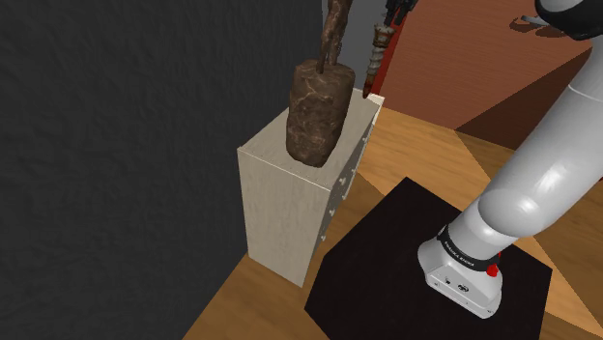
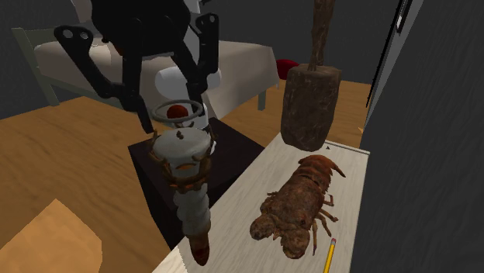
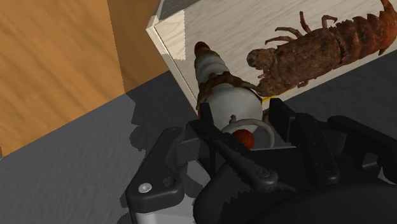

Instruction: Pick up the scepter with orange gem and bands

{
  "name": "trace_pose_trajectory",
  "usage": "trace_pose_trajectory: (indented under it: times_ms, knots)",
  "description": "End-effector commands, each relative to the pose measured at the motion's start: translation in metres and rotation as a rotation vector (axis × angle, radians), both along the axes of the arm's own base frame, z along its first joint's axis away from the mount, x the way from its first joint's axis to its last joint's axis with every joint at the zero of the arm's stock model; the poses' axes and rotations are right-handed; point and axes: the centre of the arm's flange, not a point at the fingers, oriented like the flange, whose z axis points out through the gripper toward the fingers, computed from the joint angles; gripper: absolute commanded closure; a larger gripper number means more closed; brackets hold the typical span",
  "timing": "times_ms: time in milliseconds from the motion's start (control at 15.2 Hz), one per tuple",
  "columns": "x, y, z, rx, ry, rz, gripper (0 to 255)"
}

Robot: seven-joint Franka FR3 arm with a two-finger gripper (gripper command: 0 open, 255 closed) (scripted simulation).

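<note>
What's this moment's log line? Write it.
gripper shut on white scepter with orange gem and brown bands | tip near pale cabinet corner | brown lobster alongside

In the second exterior view we lose the upper body of the tool (image 2: 177, 115) and the handle of the brown club (image 2: 310, 108) past the top edge, and the pencil (image 2: 330, 254) at an edge of the surface (image 2: 353, 178) is clipped at the bottom. In the shoulder view the club covers most of the surface's top, and the arm (image 1: 541, 184) is cut off. In the wrist view the tool's black links cover part of the head of the scepter (image 3: 219, 86), and the tail of the lobster (image 3: 312, 48) is cut off.
</note>
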Motion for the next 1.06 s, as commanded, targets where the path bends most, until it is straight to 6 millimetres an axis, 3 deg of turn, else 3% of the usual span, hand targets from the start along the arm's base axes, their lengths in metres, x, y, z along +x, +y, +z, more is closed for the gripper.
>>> trace_pose_trajectory:
  times_ms: [0, 858, 990]
  knots:
    - [0.000, 0.000, 0.008, 0.000, 0.000, 0.000, 255]
    - [0.000, 0.000, 0.076, 0.000, 0.000, 0.000, 255]
    - [0.000, 0.000, 0.077, 0.000, 0.000, 0.000, 255]
